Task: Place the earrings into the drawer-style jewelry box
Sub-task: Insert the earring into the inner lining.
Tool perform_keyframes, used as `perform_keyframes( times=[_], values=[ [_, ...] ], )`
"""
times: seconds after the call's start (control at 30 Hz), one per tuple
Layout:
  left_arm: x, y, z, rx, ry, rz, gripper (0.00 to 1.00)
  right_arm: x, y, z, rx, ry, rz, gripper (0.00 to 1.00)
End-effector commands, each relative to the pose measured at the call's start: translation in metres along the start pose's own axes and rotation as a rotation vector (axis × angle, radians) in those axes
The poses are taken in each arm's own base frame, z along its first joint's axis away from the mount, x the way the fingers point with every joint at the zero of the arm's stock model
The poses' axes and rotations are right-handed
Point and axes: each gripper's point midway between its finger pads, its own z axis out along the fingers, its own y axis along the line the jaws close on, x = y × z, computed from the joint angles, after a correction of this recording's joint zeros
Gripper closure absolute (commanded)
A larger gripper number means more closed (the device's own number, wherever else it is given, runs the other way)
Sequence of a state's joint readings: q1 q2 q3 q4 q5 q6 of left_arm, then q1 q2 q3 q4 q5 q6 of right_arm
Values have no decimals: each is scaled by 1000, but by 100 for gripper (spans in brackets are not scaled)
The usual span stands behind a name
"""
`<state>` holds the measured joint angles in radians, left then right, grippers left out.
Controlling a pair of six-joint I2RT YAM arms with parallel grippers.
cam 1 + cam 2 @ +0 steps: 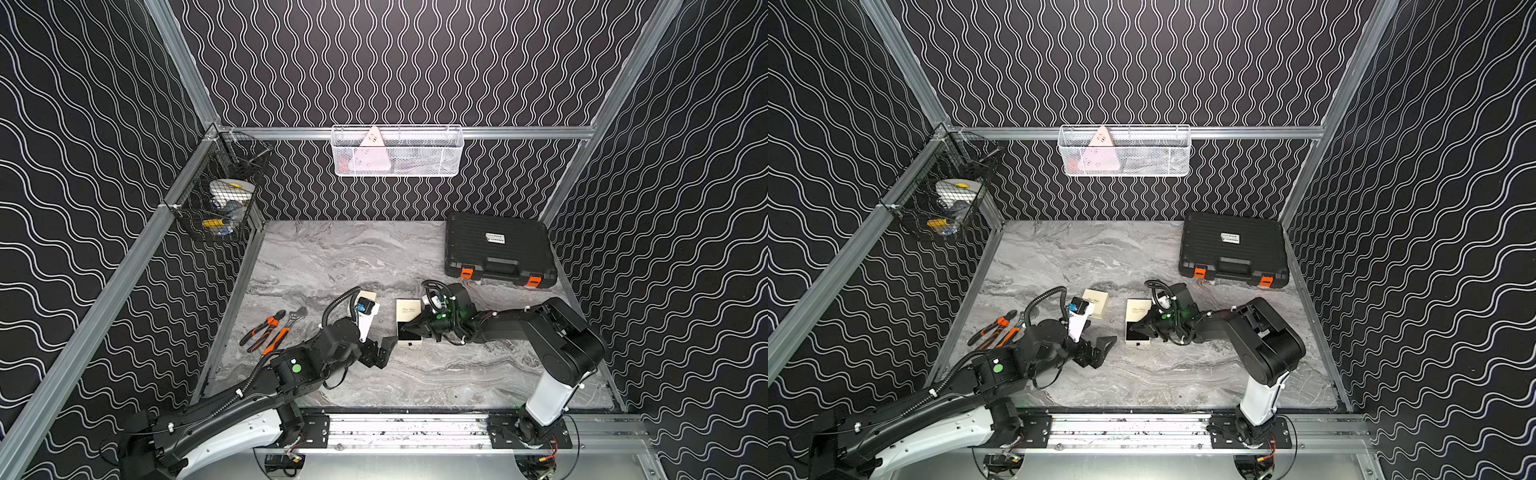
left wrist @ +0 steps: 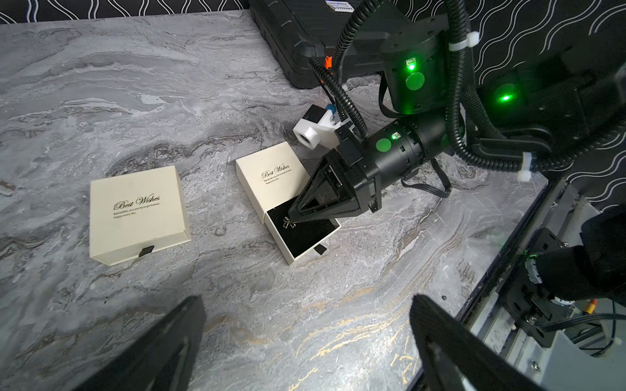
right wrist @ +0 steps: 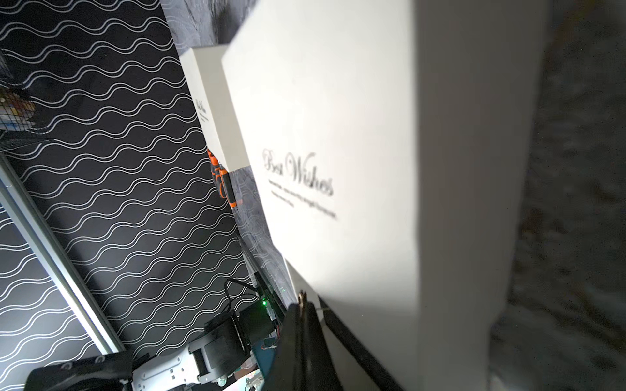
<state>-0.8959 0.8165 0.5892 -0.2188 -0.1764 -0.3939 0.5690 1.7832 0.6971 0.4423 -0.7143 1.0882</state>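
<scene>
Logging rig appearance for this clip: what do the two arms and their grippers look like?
Both the left arm and right arm are black with a white lower link and round green stickers at the joints. Black corrugated cable hoses, held by white zip ties, run along them. Each wrist carries a white camera mount. The left gripper and right gripper are black and triangular.

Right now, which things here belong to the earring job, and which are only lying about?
For the job: earring in the shut right gripper; open cream box with its drawer out; open left gripper.
Lying about: closed cream box; pliers; wrench; black case; white basket; black basket.
</scene>
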Motion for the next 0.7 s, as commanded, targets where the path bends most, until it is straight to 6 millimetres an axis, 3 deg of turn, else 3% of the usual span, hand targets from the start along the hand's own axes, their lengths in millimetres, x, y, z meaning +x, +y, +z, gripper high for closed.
perform_keyframes(
  times=[0.0,0.67],
  values=[
    [-3,-2,0,14,-13,-16,1,-5,9,3,-31,-13,-16,100],
    [-3,-4,-3,29,-15,-20,1,-4,-5,10,8,-9,-7,100]
  ],
)
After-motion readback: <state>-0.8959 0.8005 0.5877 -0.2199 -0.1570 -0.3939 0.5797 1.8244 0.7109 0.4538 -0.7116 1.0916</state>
